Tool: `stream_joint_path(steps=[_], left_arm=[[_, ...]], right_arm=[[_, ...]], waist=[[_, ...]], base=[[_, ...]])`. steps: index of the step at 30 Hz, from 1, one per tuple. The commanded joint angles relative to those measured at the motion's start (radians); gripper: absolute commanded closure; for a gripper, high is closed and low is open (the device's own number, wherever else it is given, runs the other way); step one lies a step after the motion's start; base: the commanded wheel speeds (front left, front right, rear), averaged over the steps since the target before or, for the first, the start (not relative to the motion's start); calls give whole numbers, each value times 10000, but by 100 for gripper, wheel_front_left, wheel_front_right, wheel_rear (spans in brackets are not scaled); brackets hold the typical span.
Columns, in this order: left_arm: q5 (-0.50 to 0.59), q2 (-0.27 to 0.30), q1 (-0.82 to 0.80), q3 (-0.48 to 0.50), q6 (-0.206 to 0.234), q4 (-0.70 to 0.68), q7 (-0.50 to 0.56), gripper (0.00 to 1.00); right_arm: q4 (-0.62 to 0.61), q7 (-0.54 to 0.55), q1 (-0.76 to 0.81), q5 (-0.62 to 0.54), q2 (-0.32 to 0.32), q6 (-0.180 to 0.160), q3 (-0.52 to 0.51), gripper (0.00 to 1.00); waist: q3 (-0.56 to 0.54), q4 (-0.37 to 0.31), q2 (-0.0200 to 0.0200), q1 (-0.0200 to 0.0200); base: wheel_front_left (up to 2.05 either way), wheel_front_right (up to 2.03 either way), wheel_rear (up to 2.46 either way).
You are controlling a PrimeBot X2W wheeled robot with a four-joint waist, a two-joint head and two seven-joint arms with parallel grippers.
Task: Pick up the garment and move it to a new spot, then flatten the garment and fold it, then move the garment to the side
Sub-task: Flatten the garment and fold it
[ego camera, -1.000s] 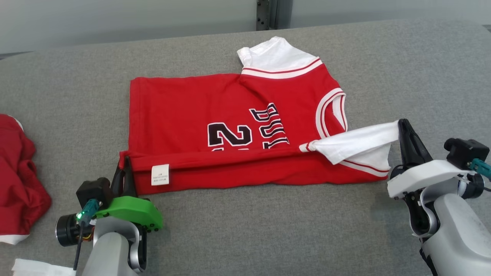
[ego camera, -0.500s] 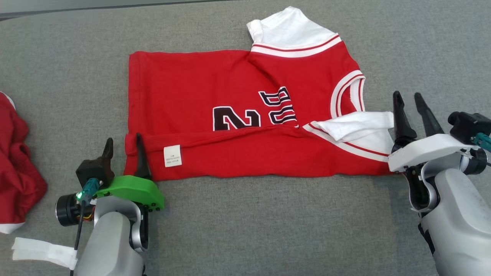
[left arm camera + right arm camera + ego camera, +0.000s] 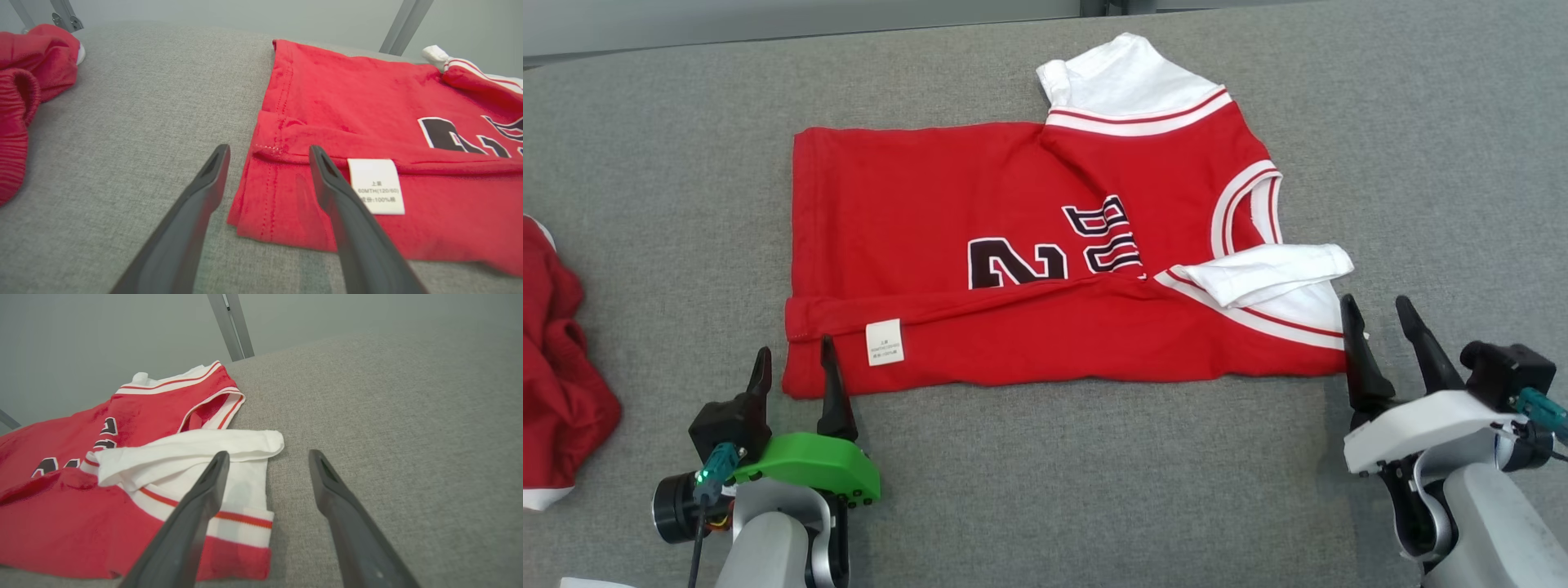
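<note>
Grey surface (image 3: 1045,490), red garment (image 3: 980,204) by left hand (image 3: 794,347) and right hand (image 3: 1375,300), both wide, empty; red bundle (image 3: 556,392) leftward.

Crumpled red cloth (image 3: 560,392) on grey surface (image 3: 1054,490)

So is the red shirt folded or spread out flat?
Partly folded. The shirt has its near edge turned over onto the front, hiding the bottom of the number, label on top. The far sleeve sticks out.
</note>
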Motion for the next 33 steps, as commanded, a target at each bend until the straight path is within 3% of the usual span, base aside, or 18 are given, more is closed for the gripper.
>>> stream_joint_path(steps=[1, 15, 16, 18, 19, 28, 29, 31, 33], left_arm=[[-52, 65, 116, 2, 62, -50, 2, 0], [16, 63, -41, -75, -23, 277, 1, 0], [-50, 63, -33, -95, -53, 337, 2, 0], [-139, 62, -17, -133, -113, 438, 2, 0], [-161, 63, -19, -135, -127, 483, 1, 0], [-505, 62, -190, -142, -209, 1146, 16, 0], [-524, 62, -230, -162, -257, 1231, 21, 45], [-597, 53, -287, -255, -343, 1374, 22, 100], [-676, 45, -306, -371, -443, 1469, 22, 100]], right_arm=[[-50, -32, 235, 98, -34, -12, 52, 0], [1583, 5, 100, 563, -170, -14, 1255, 0], [1788, 33, 9, 682, -204, -12, 1448, 42], [1858, 42, -49, 797, -234, -11, 1694, 94], [1865, 42, -74, 845, -269, -11, 1765, 100], [1377, -2, -350, 1155, -572, -20, 1923, 100], [1342, -6, -352, 1178, -578, -20, 1931, 100], [1245, -6, -358, 1273, -553, -18, 1916, 100], [1184, -7, -339, 1322, -534, -18, 1885, 100]], waist=[[-46, -71, -1, 0], [92, 47, -1, 0], [114, 70, -1, 0], [132, 72, -1, 0], [142, 67, -1, 0], [250, -55, -1, 0], [257, -66, -1, 0], [259, -80, -1, 0], [236, -76, -1, 0]], base=[[0, 0, 0], [0, 0, 0], [0, 0, 0], [0, 0, 0], [0, 0, 0], [0, 0, 0], [0, 0, 0], [0, 0, 0], [0, 0, 0]])
